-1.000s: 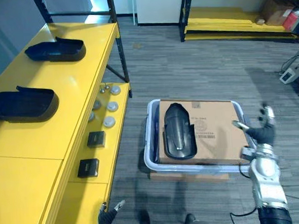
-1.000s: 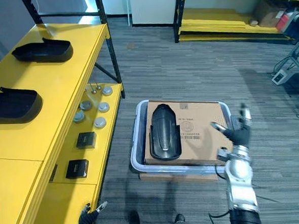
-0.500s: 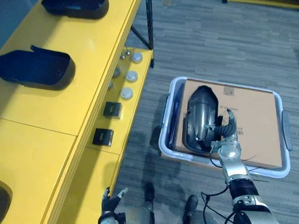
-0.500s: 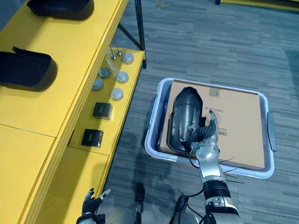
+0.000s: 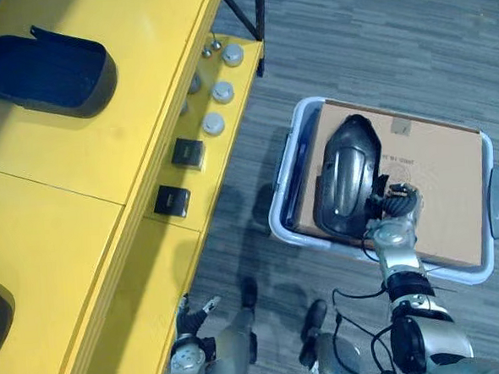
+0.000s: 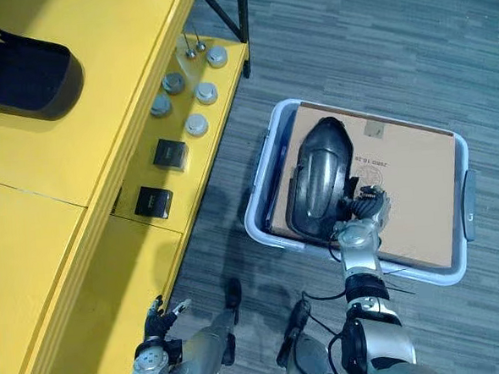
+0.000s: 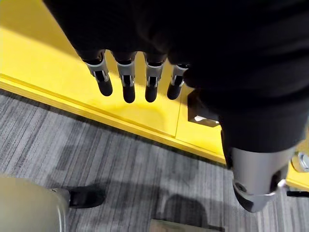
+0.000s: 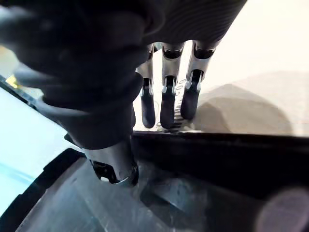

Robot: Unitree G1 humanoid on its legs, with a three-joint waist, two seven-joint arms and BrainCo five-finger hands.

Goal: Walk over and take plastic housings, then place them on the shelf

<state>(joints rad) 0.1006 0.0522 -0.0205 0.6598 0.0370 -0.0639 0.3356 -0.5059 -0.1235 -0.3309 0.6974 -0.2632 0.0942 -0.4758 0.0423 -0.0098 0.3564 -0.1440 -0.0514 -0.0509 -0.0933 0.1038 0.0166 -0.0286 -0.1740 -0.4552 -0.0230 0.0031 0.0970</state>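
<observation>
Cardboard box in plastic bin: right hand (image 5: 393,205), fingers straight, straddles rim of dark glossy plastic housing (image 5: 344,177); grasp step, pinch and lift likely next.

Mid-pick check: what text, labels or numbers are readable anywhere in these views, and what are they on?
Cardboard box, top face: a line of dark print and a round stamp beside the plastic housing, too small to read.
Cardboard box, far edge: small square label, too small to read.
Small black boxes on the lower yellow shelf: no marking I can make out.
No other text that I can make out.
</observation>
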